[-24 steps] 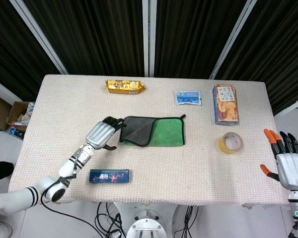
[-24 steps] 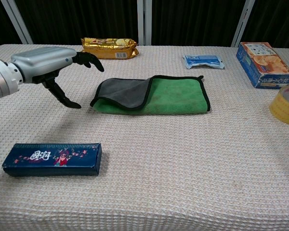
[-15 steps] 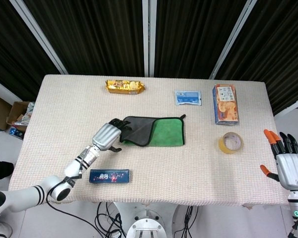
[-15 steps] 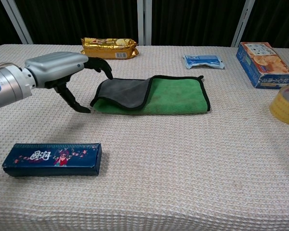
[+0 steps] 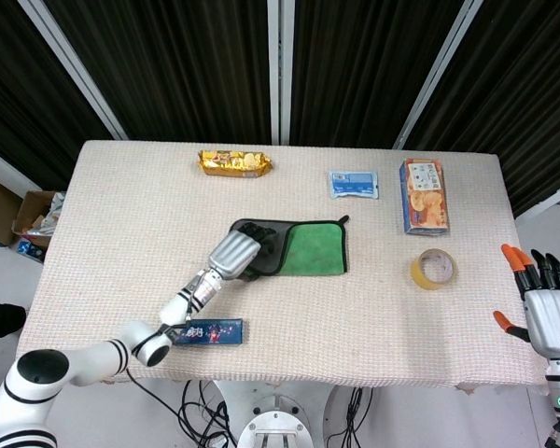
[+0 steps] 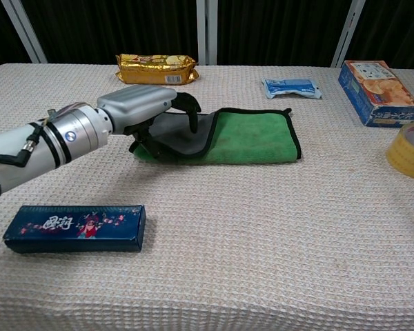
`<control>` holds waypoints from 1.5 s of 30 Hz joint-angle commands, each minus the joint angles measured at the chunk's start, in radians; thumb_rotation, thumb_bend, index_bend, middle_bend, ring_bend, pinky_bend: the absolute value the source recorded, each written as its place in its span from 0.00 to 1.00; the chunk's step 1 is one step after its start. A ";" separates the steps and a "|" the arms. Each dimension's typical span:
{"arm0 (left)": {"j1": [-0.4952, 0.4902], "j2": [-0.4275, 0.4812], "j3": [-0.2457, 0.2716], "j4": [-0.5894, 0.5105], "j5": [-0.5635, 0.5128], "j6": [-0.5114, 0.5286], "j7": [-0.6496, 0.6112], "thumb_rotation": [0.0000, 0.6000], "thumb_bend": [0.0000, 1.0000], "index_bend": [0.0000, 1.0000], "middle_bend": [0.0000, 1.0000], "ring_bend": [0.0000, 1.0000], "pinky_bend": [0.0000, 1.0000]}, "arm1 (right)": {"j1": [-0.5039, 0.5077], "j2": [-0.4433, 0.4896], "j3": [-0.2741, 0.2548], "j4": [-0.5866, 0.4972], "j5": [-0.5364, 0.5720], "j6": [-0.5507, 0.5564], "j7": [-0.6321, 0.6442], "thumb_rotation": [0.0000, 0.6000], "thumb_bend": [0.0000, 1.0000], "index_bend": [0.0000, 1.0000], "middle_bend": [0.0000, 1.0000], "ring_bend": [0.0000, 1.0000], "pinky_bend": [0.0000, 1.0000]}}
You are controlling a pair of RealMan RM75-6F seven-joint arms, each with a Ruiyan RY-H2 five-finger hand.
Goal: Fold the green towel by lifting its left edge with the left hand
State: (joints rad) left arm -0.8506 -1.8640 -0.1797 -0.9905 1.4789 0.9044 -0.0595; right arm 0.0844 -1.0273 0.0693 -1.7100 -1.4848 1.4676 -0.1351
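Pictured mid-task: left hand [image 6: 143, 105] down over the left end of the green towel [image 6: 252, 136], dark fingers [image 6: 191, 110] curled onto the grey flap already turned over that end, thumb low at the near hem. Could not tell from either view whether cloth was actually pinched or merely touched. Towel lay near the middle of the cream table [image 5: 121, 233], black-edged, with the green face exposed on its right portion and the grey underside showing on the left. Judged partly folded at best: flap turned over only the left part, right edge not yet met, so lifting and carrying the edge across apparently left to do. Right hand [image 5: 547, 313] held off the table's right edge, orange-tipped fingers spread, nothing in it. Around the towel: dark blue carton [image 6: 74, 228] at the front left, just beside the left forearm in the head view; gold snack packet [image 6: 156, 68] at the back; pale blue sachet [image 6: 292, 87] and blue biscuit box [image 6: 379, 83] at the back right; roll of tape [image 6: 408, 149] to the right. Nothing lay on the towel's green face in the path of the fold; tape roll well apart from its right edge.
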 commanded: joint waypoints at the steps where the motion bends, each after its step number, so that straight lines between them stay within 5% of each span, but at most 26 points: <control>1: -0.008 -0.021 -0.005 0.021 -0.012 0.005 -0.023 1.00 0.22 0.46 0.17 0.19 0.17 | -0.002 0.000 0.000 0.003 0.002 0.002 0.004 1.00 0.08 0.00 0.10 0.00 0.00; 13: -0.002 -0.015 -0.028 0.013 -0.052 0.041 -0.069 1.00 0.37 0.55 0.20 0.21 0.17 | -0.002 0.000 -0.001 0.003 0.001 0.002 0.007 1.00 0.08 0.00 0.10 0.00 0.00; 21: -0.027 0.010 -0.081 0.066 -0.154 -0.054 -0.080 1.00 0.37 0.55 0.20 0.22 0.17 | -0.006 0.006 -0.001 -0.008 0.001 0.007 -0.002 1.00 0.08 0.00 0.10 0.00 0.00; 24: -0.038 0.024 -0.087 0.093 -0.190 -0.106 -0.057 1.00 0.37 0.48 0.20 0.22 0.17 | -0.007 0.007 -0.001 -0.011 0.004 0.006 -0.004 1.00 0.08 0.00 0.10 0.00 0.00; 28: -0.050 0.046 -0.097 0.111 -0.262 -0.185 0.013 1.00 0.33 0.26 0.14 0.21 0.17 | -0.003 0.005 -0.003 -0.015 0.001 0.000 -0.007 1.00 0.08 0.00 0.10 0.00 0.00; 32: -0.026 0.112 -0.104 0.031 -0.293 -0.153 0.073 1.00 0.29 0.17 0.10 0.20 0.17 | -0.002 0.007 -0.002 -0.019 -0.002 0.001 -0.009 1.00 0.08 0.00 0.10 0.00 0.00; 38: 0.038 0.240 -0.025 -0.087 -0.191 -0.041 0.129 1.00 0.28 0.19 0.10 0.20 0.17 | 0.000 0.010 -0.002 -0.025 -0.012 0.004 -0.010 1.00 0.08 0.00 0.10 0.00 0.00; 45: 0.040 0.201 0.082 0.097 -0.029 0.001 -0.018 1.00 0.23 0.27 0.11 0.20 0.17 | -0.005 0.008 -0.007 -0.041 -0.020 0.012 -0.025 1.00 0.08 0.00 0.10 0.00 0.00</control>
State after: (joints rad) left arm -0.8146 -1.6360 -0.1455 -0.9853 1.3921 0.8819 0.0031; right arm 0.0807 -1.0190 0.0631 -1.7496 -1.5036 1.4784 -0.1585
